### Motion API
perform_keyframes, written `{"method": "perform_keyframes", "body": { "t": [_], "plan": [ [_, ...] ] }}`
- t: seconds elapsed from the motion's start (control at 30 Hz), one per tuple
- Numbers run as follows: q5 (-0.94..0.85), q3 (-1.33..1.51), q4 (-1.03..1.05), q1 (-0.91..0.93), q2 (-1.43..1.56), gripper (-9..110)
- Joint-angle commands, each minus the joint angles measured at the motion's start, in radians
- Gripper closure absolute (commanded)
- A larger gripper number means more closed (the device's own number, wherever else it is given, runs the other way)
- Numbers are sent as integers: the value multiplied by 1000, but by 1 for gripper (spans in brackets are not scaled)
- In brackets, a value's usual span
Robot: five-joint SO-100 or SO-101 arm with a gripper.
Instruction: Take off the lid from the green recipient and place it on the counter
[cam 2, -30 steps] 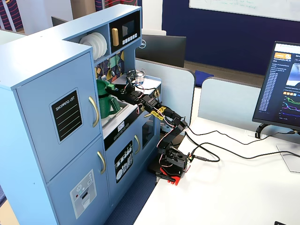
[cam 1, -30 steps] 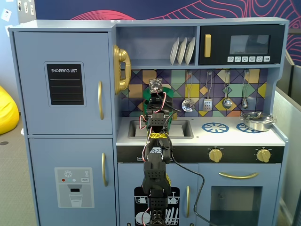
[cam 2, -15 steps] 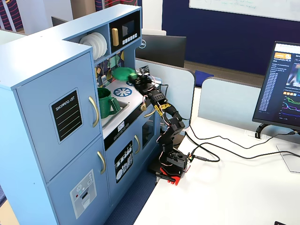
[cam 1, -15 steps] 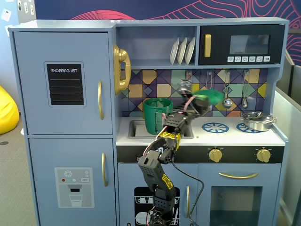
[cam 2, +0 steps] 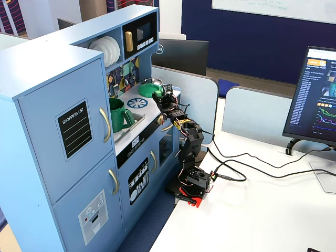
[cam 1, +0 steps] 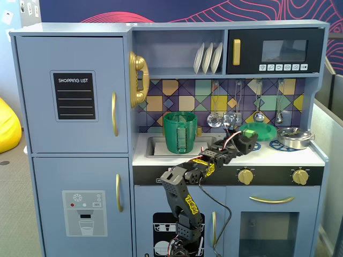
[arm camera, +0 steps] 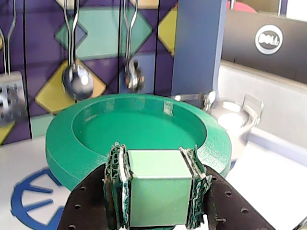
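- Between the padded fingers [arm camera: 117, 184] of the gripper [arm camera: 156, 191] sits the small rectangular handle of the lid [arm camera: 139, 127]; you have the claw closed on that block from both sides.
- Your lid is right side up: you see its recessed green top and thick rim, tilted toward the backsplash.
- Over the counter [cam 1: 300, 155] in a fixed view, the lid [cam 1: 261, 130] is at the right burner area, just beside the silver pan [cam 1: 293, 137]; whether it touches the surface you cannot tell.
- Well apart to the left in that view, the green recipient [cam 1: 180, 131] stands open in the sink.
- Expect the lid to be light, stiff, hollow plastic, likely smooth and a bit slippery.
- Keep hold at the handle on the lid's near edge; its flat faces suit the pads, while the rim is too wide.
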Motion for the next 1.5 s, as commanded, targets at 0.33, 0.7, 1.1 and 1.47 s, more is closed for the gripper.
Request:
{"method": "perform_keyframes", "body": {
  "t": [0.33,0.7,1.1,1.47],
  "plan": [
    [31,37,-129,-41,-64,101],
    [25,52,-114,-64,-72,101],
    [95,54,-107,-54,-63,76],
    [117,49,-69,-40,-17,69]
  ]
}}
